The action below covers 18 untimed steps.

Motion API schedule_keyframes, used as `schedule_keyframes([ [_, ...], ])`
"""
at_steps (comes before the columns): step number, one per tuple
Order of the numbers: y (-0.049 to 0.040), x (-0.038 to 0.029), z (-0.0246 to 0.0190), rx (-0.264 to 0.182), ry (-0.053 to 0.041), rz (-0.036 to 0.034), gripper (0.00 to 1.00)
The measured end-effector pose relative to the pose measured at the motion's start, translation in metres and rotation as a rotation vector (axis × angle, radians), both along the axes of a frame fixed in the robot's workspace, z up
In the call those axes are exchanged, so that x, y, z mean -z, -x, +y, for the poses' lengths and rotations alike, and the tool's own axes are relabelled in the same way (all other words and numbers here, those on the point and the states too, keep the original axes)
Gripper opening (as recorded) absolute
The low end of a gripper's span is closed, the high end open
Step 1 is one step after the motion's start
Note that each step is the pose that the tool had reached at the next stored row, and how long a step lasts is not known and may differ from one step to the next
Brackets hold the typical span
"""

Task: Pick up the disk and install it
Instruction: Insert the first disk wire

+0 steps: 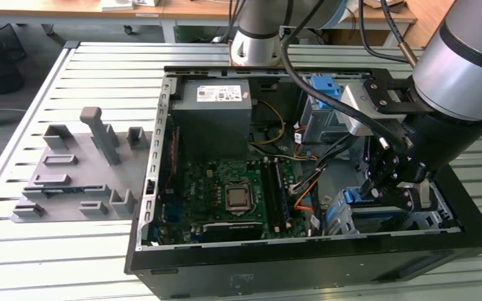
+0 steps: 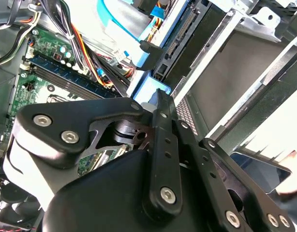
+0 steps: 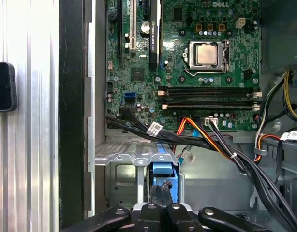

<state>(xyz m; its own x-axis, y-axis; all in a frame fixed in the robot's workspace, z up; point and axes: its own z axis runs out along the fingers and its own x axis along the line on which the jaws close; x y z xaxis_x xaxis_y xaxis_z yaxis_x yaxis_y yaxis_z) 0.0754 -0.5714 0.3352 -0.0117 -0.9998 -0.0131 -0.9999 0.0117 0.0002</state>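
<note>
The gripper point(image 1: 396, 188) is seen low in the lower right of the exterior view, dipped into the open computer case point(image 1: 308, 263) right over the drive cage point(image 3: 134, 157). In the first wrist view the two fingers point(image 3: 160, 193) appear shut together at the edge of a blue-framed slab standing in the cage slot, which is taken to be the disk point(image 3: 164, 169). So it's read as shut against the disk, though the contact itself is half hidden by the gripper's own linkage. The disk looks partly down in its slot, not fully seated, judging by the blue frame poking above the metal lip.

What could go sideways: a bundle of black, orange and red cables point(image 3: 206, 140) is draped just beside the cage mouth, touching its top edge. A cable could get pinched or dragged if the disk is pushed while slightly tilted. A crooked entry could also jam the frame against the cage rails.

The exterior view gives the whole layout: motherboard point(image 1: 233, 191) in the middle, power supply point(image 1: 211, 110) above it, a grey fixture block point(image 1: 78, 172) on the table at left. None of that is offered by the second wrist view, where the connector edge and the blue frame point(image 2: 148, 89) are shown up close behind the linkage.
</note>
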Motion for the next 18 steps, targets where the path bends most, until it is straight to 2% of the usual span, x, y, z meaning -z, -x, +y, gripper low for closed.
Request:
schedule_keyframes([
  [8,-0.0003,0.0000,0.0000,0.000,0.0000,0.0000,0.11],
  [10,-0.0027,0.0000,-0.0001,0.000,0.0000,0.0000,0.11],
  [18,-0.0328,0.0001,0.0001,0.000,0.0000,0.0002,0.11],
])
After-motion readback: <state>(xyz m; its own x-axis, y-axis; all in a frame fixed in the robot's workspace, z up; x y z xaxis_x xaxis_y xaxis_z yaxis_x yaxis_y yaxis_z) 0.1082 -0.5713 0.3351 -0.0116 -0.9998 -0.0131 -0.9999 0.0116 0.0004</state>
